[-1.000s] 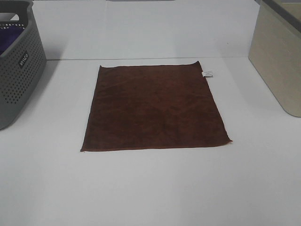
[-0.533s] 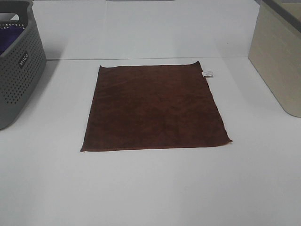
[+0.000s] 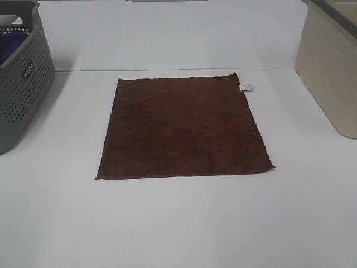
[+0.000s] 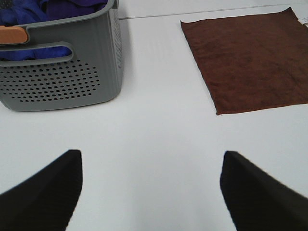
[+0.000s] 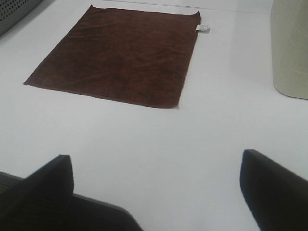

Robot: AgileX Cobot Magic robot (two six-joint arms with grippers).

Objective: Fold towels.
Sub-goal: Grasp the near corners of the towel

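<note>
A dark reddish-brown square towel lies flat and unfolded in the middle of the white table, with a small white tag at its far right corner. It also shows in the left wrist view and the right wrist view. Neither arm shows in the exterior high view. My left gripper is open and empty over bare table, well short of the towel's near left corner. My right gripper is open and empty over bare table, short of the towel's near right corner.
A grey perforated basket with blue cloth inside stands at the left, also in the left wrist view. A beige bin stands at the right, also in the right wrist view. White table surrounds the towel.
</note>
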